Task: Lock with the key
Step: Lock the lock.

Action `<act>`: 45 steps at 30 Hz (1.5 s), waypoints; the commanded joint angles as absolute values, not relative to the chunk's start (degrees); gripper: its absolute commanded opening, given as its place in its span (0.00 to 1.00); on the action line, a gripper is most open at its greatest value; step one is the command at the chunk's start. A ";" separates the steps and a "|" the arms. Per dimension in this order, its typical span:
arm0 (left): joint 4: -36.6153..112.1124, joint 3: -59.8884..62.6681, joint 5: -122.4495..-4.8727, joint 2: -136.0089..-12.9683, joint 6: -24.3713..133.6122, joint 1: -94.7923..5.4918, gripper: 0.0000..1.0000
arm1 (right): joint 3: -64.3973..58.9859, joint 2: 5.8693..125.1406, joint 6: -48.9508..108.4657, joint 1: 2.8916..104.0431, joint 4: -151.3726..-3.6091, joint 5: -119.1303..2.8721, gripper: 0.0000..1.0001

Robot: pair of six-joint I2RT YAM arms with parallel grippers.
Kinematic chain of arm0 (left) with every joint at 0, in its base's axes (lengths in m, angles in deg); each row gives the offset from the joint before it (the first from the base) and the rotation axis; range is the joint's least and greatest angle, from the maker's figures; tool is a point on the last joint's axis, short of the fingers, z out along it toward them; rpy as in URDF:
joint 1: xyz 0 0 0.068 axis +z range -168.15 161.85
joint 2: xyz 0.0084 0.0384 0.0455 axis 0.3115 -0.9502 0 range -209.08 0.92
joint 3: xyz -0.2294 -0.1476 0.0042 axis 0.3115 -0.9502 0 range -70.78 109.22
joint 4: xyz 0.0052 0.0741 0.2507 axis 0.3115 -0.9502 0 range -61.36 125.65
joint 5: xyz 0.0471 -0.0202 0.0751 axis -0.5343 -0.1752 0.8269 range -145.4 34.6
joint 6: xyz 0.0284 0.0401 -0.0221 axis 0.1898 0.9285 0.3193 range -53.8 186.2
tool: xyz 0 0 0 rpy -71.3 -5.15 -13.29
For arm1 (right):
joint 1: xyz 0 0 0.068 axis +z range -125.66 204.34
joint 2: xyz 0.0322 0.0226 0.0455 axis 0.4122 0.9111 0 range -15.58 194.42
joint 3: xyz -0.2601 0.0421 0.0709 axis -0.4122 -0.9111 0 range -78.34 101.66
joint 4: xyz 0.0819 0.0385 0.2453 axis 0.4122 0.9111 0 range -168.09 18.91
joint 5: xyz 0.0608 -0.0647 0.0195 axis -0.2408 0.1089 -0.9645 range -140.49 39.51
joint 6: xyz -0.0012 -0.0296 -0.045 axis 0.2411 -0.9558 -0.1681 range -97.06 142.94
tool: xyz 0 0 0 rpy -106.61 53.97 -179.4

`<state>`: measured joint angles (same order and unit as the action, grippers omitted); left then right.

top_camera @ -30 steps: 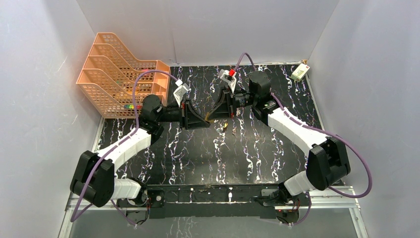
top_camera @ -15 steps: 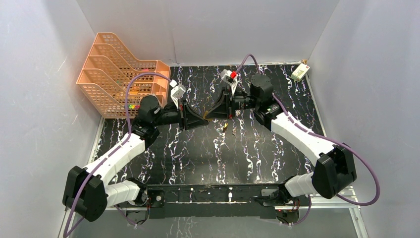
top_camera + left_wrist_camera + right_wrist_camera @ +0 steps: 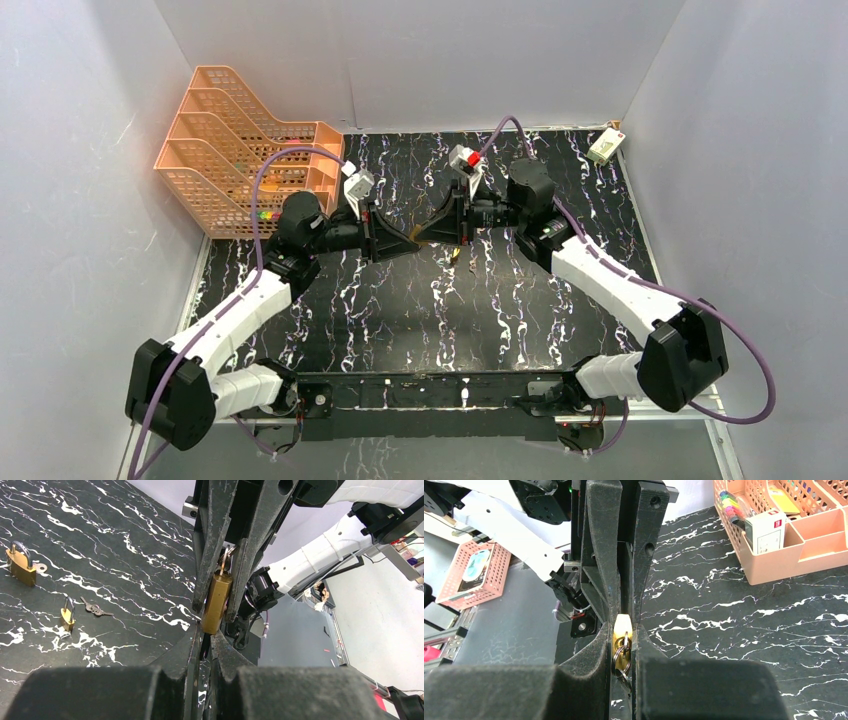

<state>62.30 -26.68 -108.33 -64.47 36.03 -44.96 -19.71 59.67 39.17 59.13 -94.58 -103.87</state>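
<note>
Padlock (image 3: pixel 217 602) is pinched in the right pincer (image 3: pixel 623 632) above the surface (image 3: pixel 400 310), and the left pincer (image 3: pixel 204 647) meets it pressed together, probably on the hidden key; next, the right opens.

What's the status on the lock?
Right claw shut on padlock. Left claw shut at its base; key unseen. Spare padlock lies aside, no obstruction.
</note>
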 commanded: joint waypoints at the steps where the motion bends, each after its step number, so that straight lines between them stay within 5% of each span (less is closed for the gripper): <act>1: 64.81 -23.14 -105.45 -61.30 33.53 -43.21 0.00 | -21.22 57.84 35.60 60.79 -95.17 -104.24 0.00; 16: 63.91 -21.31 -106.75 -60.51 32.71 -38.29 0.00 | -23.56 56.51 31.31 60.75 -90.15 -100.76 0.03; 27: 58.98 -18.55 -110.24 -61.75 35.61 -36.54 0.00 | -22.93 52.77 34.23 55.22 -95.27 -96.50 0.67; 45: 60.86 -19.60 -114.59 -65.45 34.59 -36.05 0.00 | -22.03 60.91 51.37 49.78 -120.77 -110.14 0.76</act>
